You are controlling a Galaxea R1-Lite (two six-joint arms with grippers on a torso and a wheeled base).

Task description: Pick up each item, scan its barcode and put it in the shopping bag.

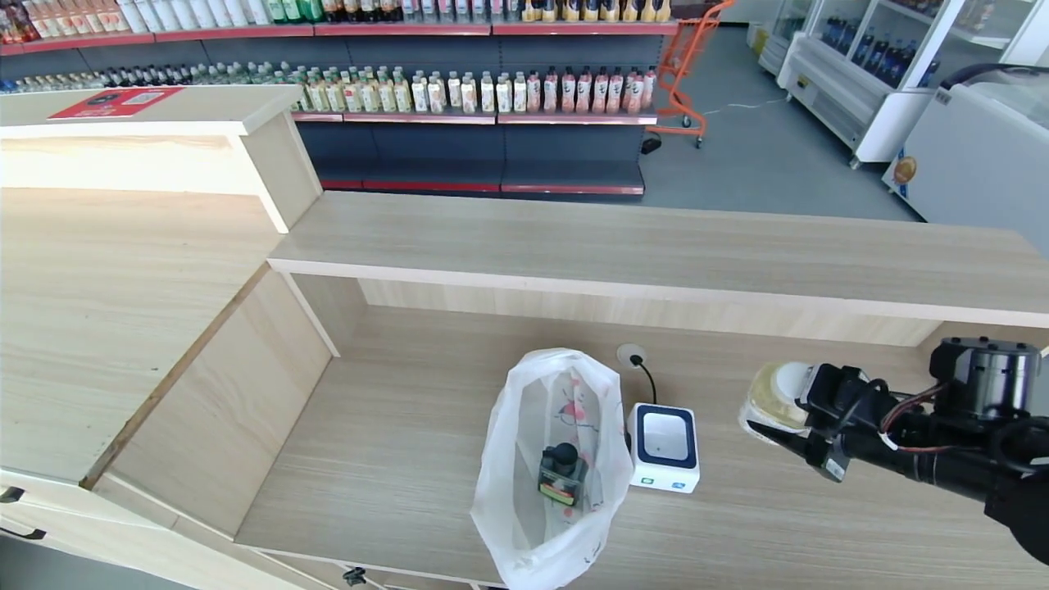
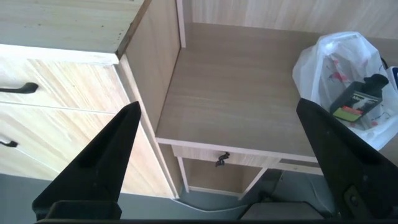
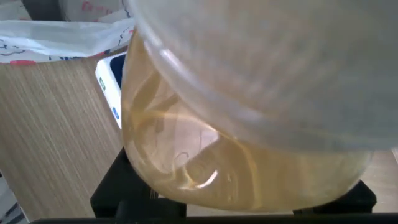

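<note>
A light wood checkout desk sits below a raised ledge, seen from the head view. Near the middle of the desk stands a white plastic shopping bag, its mouth open upward. Inside it a dark bottle with a black cap and a red and green label rests near the bottom.

Just beside the bag, on its right, is a small white scanner with a dark-framed window facing up. A black cable runs from it to a round hole in the desk behind.

Well to the right of the scanner, the right gripper holds a clear jar of pale yellow contents with a whitish lid. Its dark fingers pinch the jar from either side. In the right wrist view the jar looms close, with the scanner and the bag beyond it.

In the left wrist view, the left gripper hangs at the desk's near edge, its fingers spread wide apart and holding nothing. Beyond them are the bag with the bottle in it, and drawers with dark handles beside the desk.

Behind the desk, shop shelves carry rows of drink bottles.
</note>
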